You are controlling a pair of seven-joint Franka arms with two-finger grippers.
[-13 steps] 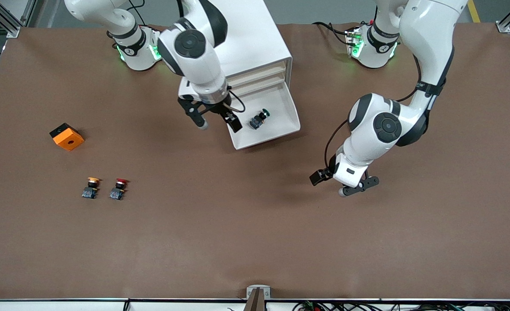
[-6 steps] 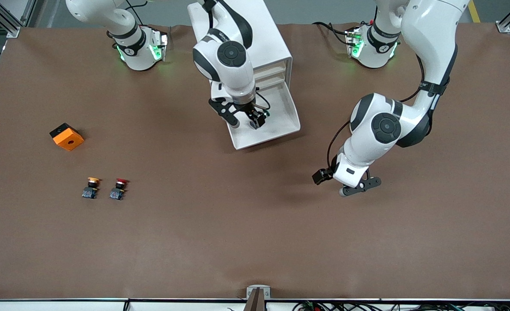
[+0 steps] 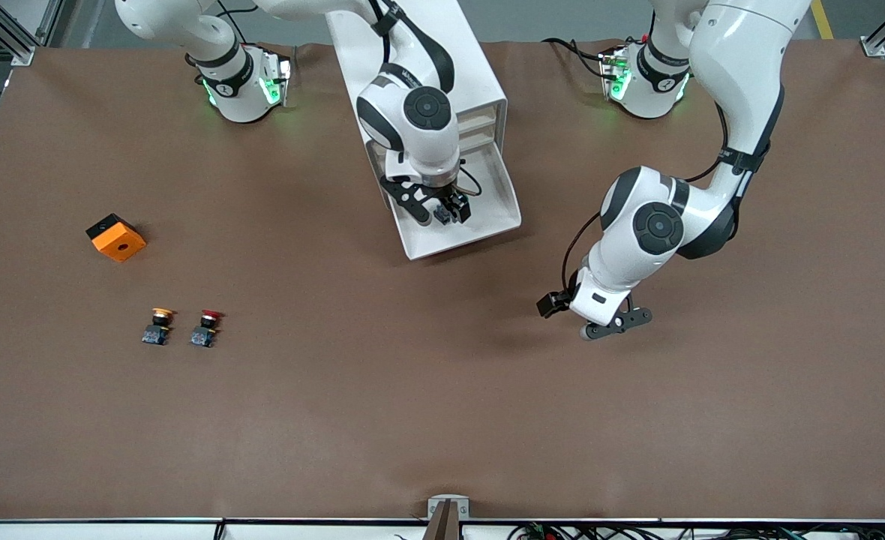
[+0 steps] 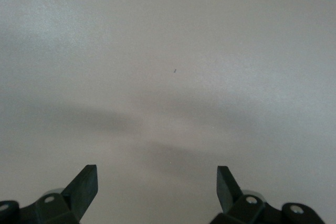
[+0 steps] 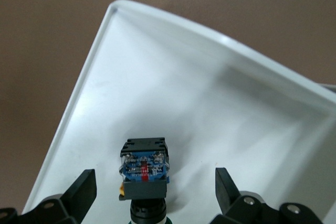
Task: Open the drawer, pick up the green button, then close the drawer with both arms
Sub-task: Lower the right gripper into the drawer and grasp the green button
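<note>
button point(image 5: 144, 174) lies in the open drawer point(image 3: 487, 217), upper centre of frame. i see my right gripper point(image 3: 437, 214) spread around it. left gripper point(image 3: 601, 319) waits, fingers apart, centre right.

drawer point(image 3: 487, 217) walls hem button point(image 5: 144, 169) | right gripper point(image 3: 437, 214) fingers straddle it, probably untouched | bare table point(image 3: 442, 390) around left gripper point(image 3: 607, 324)

Drawer point(image 3: 487, 217) stands pulled out of the white cabinet point(image 3: 442, 60). Right claw point(image 3: 436, 212) is inside it, fingers spread, straddling the button point(image 3: 443, 215). Left claw point(image 3: 607, 324), also spread, holds nothing and hangs over bare worktop point(image 3: 442, 405) toward the left arm's end.
</note>
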